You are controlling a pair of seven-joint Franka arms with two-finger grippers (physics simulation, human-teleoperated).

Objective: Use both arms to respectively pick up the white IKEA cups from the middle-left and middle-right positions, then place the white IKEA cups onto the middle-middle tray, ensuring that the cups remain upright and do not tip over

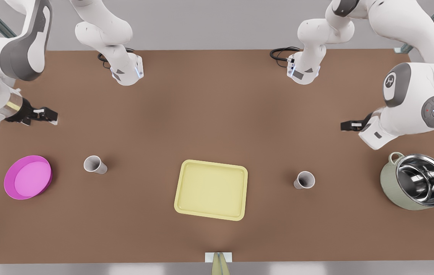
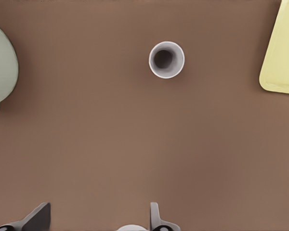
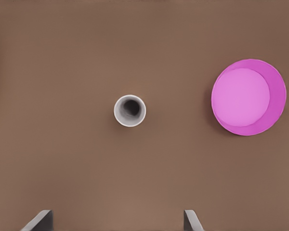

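Two white cups stand upright on the brown table. One cup (image 1: pixel 95 164) (image 3: pixel 130 110) is toward the front view's left, the other cup (image 1: pixel 304 180) (image 2: pixel 166 59) toward its right. Between them lies the pale yellow tray (image 1: pixel 211 190) (image 2: pixel 282 53) with nothing on it. My right gripper (image 1: pixel 48 114) (image 3: pixel 116 222) hovers open at the front view's left, behind the left-hand cup and apart from it. My left gripper (image 1: pixel 348 125) (image 2: pixel 97 221) hovers open at the front view's right, behind the right-hand cup, holding nothing.
A pink bowl (image 1: pixel 28 177) (image 3: pixel 248 96) sits left of the left-hand cup in the front view. A steel pot with a pale green outside (image 1: pixel 417 187) (image 2: pixel 2 67) stands at the far right. Both arm bases (image 1: pixel 127 70) are at the table's far edge.
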